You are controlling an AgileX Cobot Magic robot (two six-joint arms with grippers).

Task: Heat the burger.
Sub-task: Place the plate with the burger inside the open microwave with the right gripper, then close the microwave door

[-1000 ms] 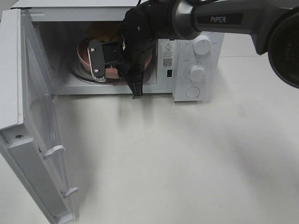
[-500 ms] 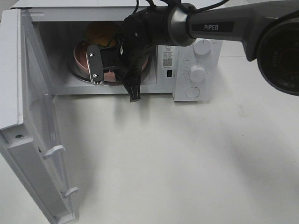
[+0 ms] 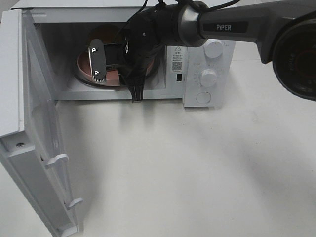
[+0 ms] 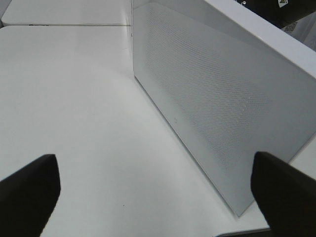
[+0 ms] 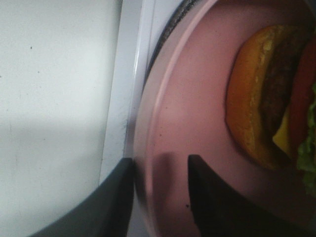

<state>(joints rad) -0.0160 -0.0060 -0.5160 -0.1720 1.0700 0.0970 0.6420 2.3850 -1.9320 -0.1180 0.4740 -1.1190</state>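
Note:
The burger [image 3: 104, 31], with a brown bun, sits on a round pink plate [image 3: 82, 65] inside the open microwave [image 3: 197, 64]. My right gripper [image 3: 98, 61] reaches into the cavity from the right. It is partly open around the plate's near rim. In the right wrist view one finger lies on the plate [image 5: 187, 98] and the other outside its rim, with the edge loose between them and the burger [image 5: 266, 98] close by. My left gripper [image 4: 155, 190] is open and empty, facing the microwave door [image 4: 207, 98].
The microwave door [image 3: 34, 123] stands wide open at the left, swung toward the table's front. A glass turntable [image 3: 78, 79] lies under the plate. Control knobs [image 3: 209, 77] are on the right panel. The white table [image 3: 187, 168] stretches in front.
My right gripper has moved up and further left into the microwave, carrying the plate and burger deeper into the cavity. The door has not moved.

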